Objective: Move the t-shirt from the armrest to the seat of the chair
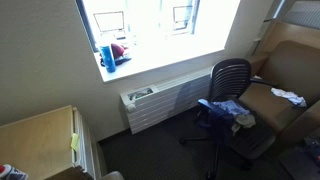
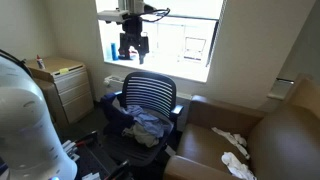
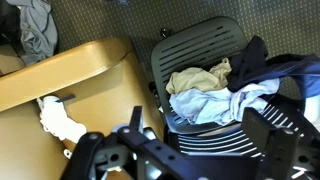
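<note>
A black mesh office chair (image 2: 150,92) stands below the window; it also shows in an exterior view (image 1: 231,75) and in the wrist view (image 3: 195,45). A light blue t-shirt (image 3: 215,102) lies crumpled on the seat beside a beige cloth (image 3: 200,78), and one end reaches the armrest. A dark navy garment (image 3: 265,62) hangs over the armrest (image 2: 112,103). My gripper (image 2: 131,50) hangs high above the chair in front of the window. It is open and empty, and in the wrist view its fingers (image 3: 200,150) frame the seat's back edge.
A brown sofa (image 2: 255,150) with a white cloth (image 2: 232,140) stands right next to the chair. A wooden cabinet (image 2: 62,75) stands at the other side, and a white radiator (image 1: 160,100) sits under the window. Grey clothes (image 3: 35,25) lie past the sofa.
</note>
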